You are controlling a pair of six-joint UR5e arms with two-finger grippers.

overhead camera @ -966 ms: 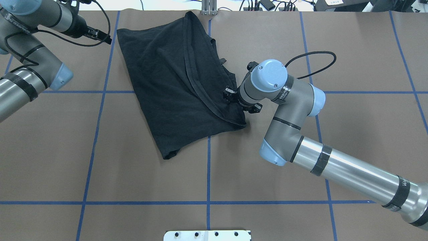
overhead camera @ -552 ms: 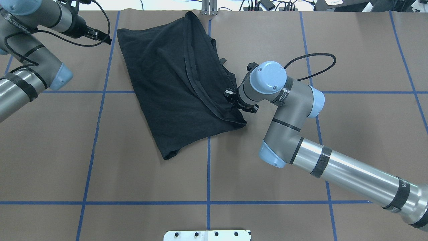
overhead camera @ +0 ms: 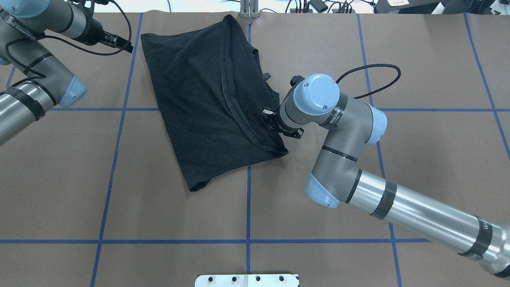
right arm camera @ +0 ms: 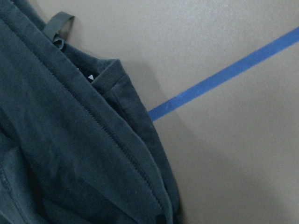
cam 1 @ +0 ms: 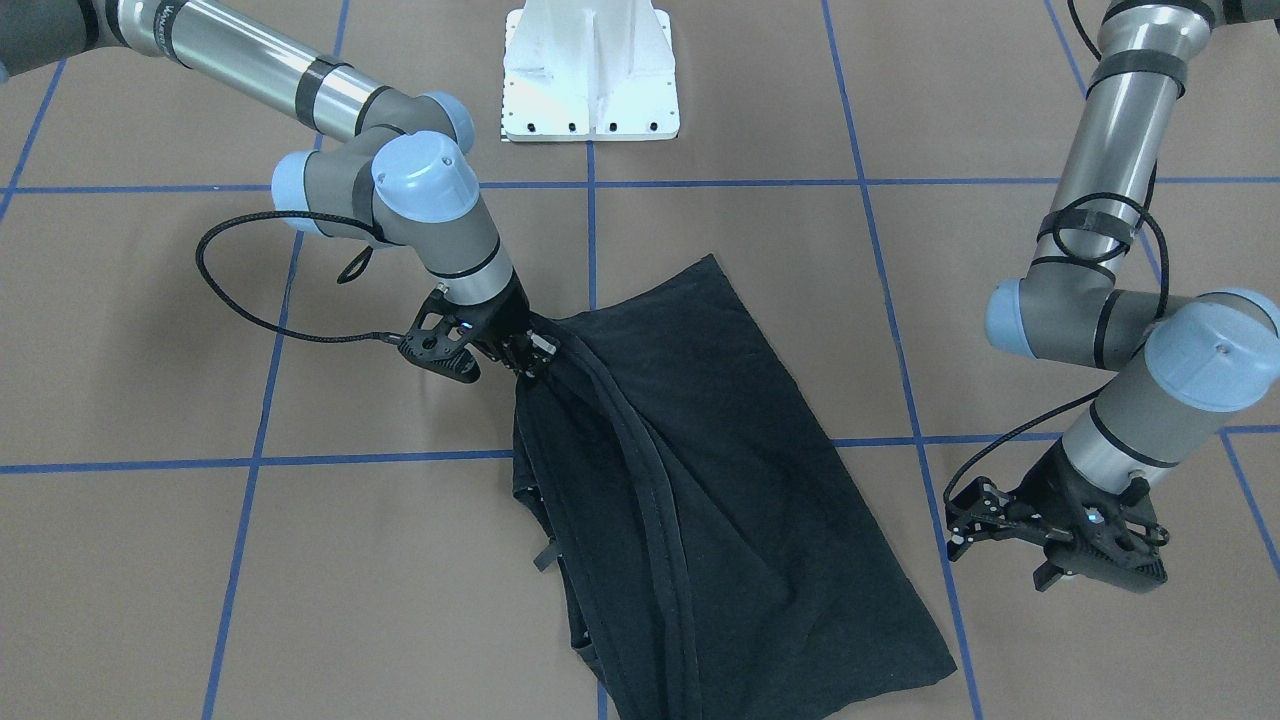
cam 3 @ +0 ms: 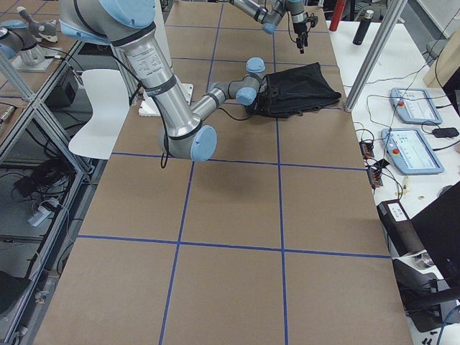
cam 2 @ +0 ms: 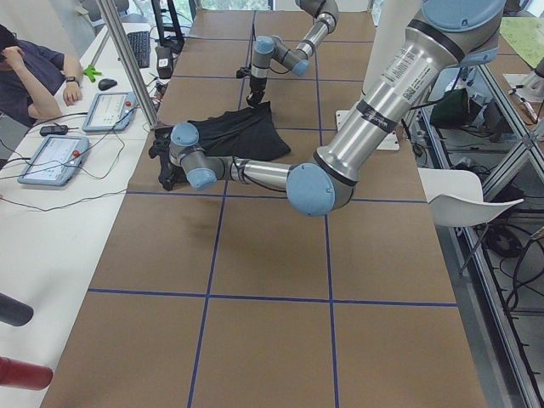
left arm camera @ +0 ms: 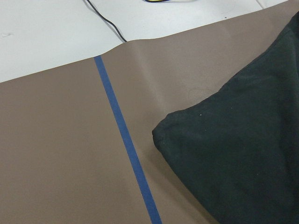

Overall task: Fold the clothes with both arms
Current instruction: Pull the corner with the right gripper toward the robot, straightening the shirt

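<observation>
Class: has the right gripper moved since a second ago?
Yes. The right gripper, holding the T-shirt, has shifted slightly left, toward the central blue tape line.

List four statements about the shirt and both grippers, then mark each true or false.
1. The T-shirt lies with a coloured print facing up. False: only plain black cloth shows in every view.
2. The right gripper is at the shirt's edge, with cloth drawn up to it. True.
3. The left gripper has hold of the shirt's corner. False: it is open over the bare table, beside the shirt and apart from it.
4. The shirt lies across a blue tape line. True.
</observation>
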